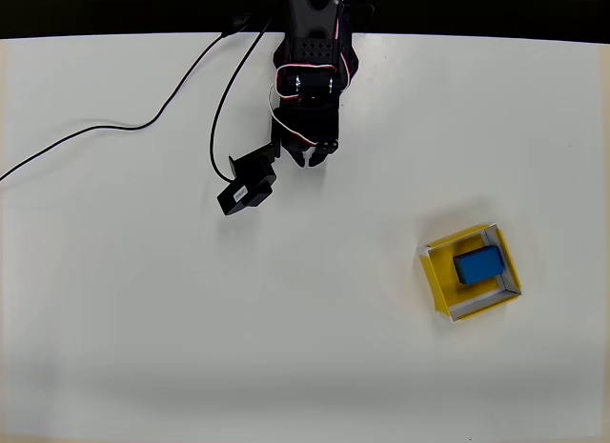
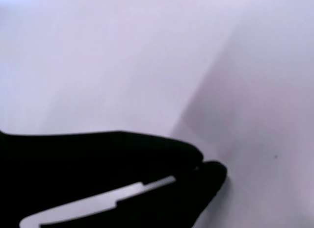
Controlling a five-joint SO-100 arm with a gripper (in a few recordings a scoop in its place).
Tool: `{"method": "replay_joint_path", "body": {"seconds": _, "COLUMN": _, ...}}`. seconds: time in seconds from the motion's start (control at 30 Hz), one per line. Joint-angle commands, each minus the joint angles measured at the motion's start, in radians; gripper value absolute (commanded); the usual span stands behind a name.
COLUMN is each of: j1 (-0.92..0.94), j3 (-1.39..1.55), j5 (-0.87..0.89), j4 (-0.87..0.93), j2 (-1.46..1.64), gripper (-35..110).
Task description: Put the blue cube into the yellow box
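The blue cube point(image 1: 478, 264) lies inside the yellow box point(image 1: 437, 272), resting on the yellow floor toward the wall that faces the top right in the overhead view, and slightly turned against the box's sides. The box sits low on the right of the white tabletop point(image 1: 143, 319), well apart from the arm. Judged from how things lie, the placing is done.

The claw point(image 1: 315, 157) hangs near the top middle of the overhead view, close under the arm's black body, with a small black camera module point(image 1: 248, 188) just beside it on the left and cables point(image 1: 114, 129) trailing off across the tabletop. In the wrist view the claw point(image 2: 201, 166) shows its two dark tips touching or nearly so, with nothing between them, so it reads as closed and empty.

Little can go wrong from here. The main risk, as I judge it, is a needless return sweep toward the box: the light tray could be nudged or tipped by a passing finger, spilling the cube. The loose cables could also snag on the arm.
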Motion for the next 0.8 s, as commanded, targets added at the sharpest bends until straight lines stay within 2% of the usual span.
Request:
{"method": "replay_joint_path", "body": {"seconds": 0.0, "j1": 0.023, "j3": 0.028, "j5": 0.000, "j4": 0.014, "j2": 0.031, "gripper": 1}}
{"method": "replay_joint_path", "body": {"seconds": 0.77, "j1": 0.014, "j3": 0.028, "j5": 0.005, "j4": 0.014, "j2": 0.029, "gripper": 1}}
